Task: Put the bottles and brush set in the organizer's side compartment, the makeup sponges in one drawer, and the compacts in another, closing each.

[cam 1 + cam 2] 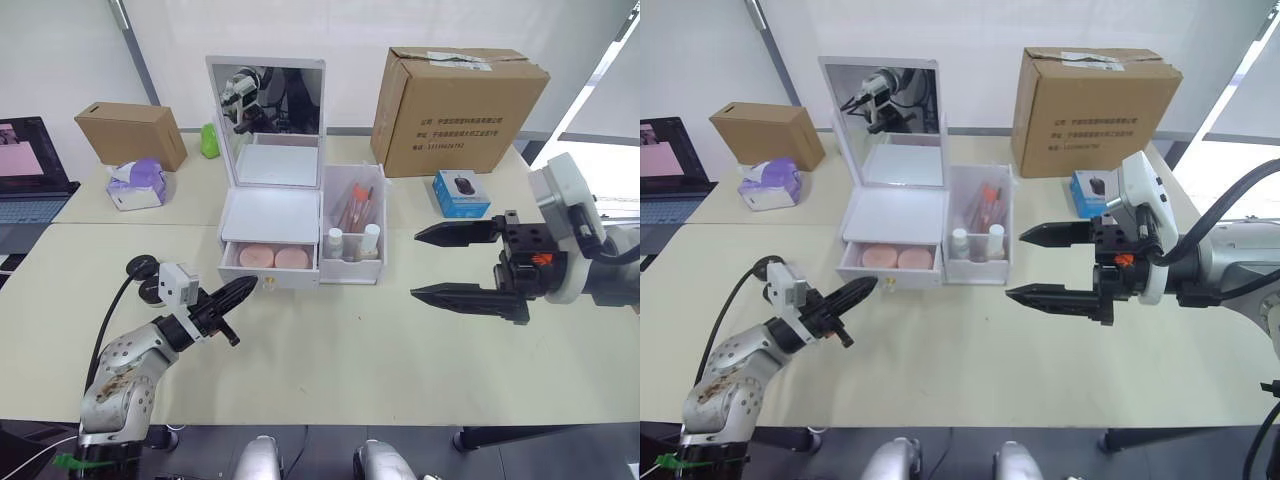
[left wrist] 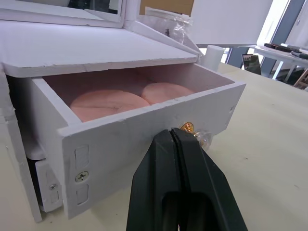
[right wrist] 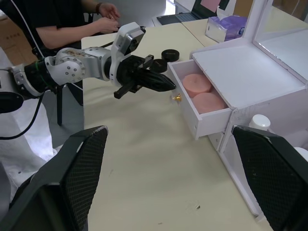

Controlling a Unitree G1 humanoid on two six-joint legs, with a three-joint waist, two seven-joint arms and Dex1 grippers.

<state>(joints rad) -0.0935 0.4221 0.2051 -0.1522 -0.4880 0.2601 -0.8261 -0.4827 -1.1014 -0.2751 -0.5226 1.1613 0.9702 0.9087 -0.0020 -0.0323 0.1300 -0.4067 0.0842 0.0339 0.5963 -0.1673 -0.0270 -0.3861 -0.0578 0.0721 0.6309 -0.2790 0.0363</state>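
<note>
Organizer (image 1: 270,215), white with a raised mirror (image 1: 266,97), stands at upper centre of the head view on the pale table (image 1: 330,340). Starting at far left, a laptop (image 1: 30,160) sits at the frame edge, then a small cardboard box (image 1: 132,133) and a purple tissue pack (image 1: 137,185) at upper left. Lower left, two black compacts (image 1: 148,280) lie on the table beside the left arm, one partly hidden by the wrist camera. The left gripper (image 1: 238,292) has its black fingers pressed together with nothing between them, the tips just at the gold knob (image 2: 187,127) on the front of the pulled-out drawer (image 1: 268,262); whether they touch the knob cannot be told. Inside that drawer two pink sponges (image 1: 274,257) lie side by side. Right of the drawer, the side compartment (image 1: 353,225) holds a brush set (image 1: 358,203) leaning at the back and two white-capped bottles (image 1: 352,240) standing at the front. Further right, the right gripper (image 1: 455,263) hangs above the table at mid right with its two fingers spread wide, one above the other, holding nothing, well apart from the organizer. Behind it lie a blue mouse box (image 1: 461,193) and, at upper right, a big cardboard carton (image 1: 458,97). In the right wrist view a person's hands (image 3: 108,10) rest at the table's far edge.
</note>
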